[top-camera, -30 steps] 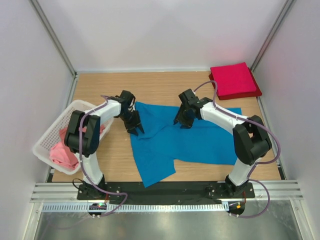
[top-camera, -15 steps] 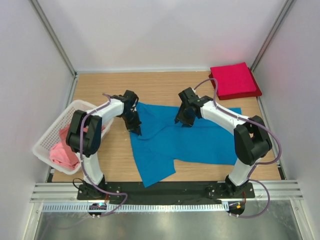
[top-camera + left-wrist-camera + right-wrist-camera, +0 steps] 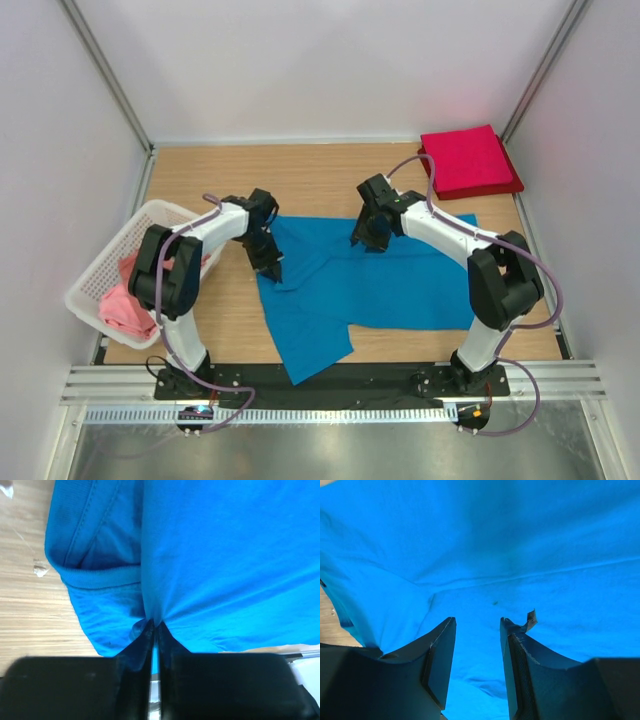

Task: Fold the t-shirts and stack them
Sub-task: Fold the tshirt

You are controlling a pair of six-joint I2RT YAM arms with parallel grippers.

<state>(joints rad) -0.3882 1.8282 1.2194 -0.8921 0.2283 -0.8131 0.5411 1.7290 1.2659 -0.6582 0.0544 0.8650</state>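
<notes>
The left tool [image 3: 155, 624] pinches a fold of the blue t-shirt [image 3: 225, 555]; the right tool [image 3: 477, 621] stands half-wide over it.

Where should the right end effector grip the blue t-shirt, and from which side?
Its far edge, from above: the blue t-shirt lies flat, so only an edge can be pinched. The right end effector is open near there; the left end effector holds the left edge.

The left tool [image 3: 154, 626], its dark jaws pressed together, pinches a small pleat of the bright blue t-shirt [image 3: 215, 555]. Blue fabric fills most of the view. A stitched hem [image 3: 102, 577] curves at the left, lying over the pale wooden table [image 3: 30, 620].
</notes>
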